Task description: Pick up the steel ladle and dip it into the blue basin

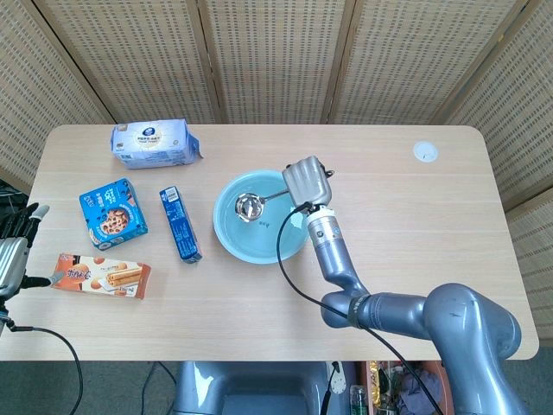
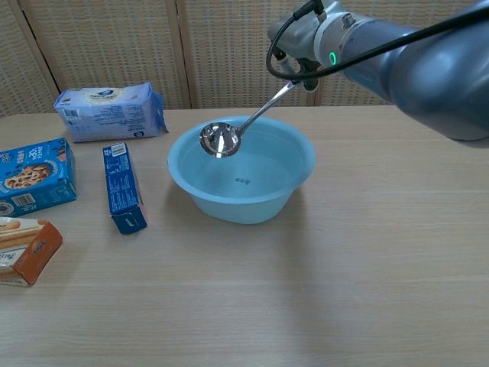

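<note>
The blue basin stands at the table's middle. My right hand hovers high above its right rim and grips the handle of the steel ladle. The handle slopes down to the left, and the ladle's bowl hangs over the left half of the basin, about level with the rim in the chest view. My left hand shows only in the head view at the far left edge, off the table, with nothing in it and its fingers apart.
Left of the basin lie a narrow blue box, a blue cookie box, an orange biscuit box and a white-blue pack at the back. A small white disc sits at the far right.
</note>
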Controlling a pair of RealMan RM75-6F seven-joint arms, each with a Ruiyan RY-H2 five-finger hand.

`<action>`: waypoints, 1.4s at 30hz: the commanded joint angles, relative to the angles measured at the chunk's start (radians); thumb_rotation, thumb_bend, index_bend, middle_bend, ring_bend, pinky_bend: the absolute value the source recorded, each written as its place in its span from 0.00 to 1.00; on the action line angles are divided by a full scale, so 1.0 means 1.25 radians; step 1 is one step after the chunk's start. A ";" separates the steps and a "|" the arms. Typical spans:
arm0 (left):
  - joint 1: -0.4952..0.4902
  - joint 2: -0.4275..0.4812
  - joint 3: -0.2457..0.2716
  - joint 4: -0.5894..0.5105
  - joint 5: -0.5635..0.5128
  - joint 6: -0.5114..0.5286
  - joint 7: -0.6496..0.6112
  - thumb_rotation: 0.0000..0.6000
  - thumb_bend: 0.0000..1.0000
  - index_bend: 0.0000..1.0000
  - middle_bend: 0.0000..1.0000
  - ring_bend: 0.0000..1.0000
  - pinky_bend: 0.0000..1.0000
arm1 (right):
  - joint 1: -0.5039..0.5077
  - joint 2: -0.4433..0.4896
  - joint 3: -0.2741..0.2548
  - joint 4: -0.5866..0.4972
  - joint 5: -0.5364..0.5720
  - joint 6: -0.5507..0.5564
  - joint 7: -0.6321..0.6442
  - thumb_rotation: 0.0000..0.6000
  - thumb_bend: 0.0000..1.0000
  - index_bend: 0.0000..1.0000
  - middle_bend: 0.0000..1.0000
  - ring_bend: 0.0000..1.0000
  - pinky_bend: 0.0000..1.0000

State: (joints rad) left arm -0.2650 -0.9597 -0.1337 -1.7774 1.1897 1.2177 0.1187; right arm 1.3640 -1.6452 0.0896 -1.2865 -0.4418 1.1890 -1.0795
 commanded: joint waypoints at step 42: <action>-0.011 -0.001 0.005 0.008 -0.015 -0.009 -0.008 1.00 0.00 0.00 0.00 0.00 0.00 | -0.110 -0.127 -0.015 0.125 -0.197 0.011 -0.378 1.00 0.83 0.75 0.93 0.89 1.00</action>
State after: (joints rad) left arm -0.2784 -0.9607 -0.1272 -1.7669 1.1716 1.2066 0.1092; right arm 1.2358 -1.8087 0.0518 -1.1102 -0.6996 1.1958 -1.5464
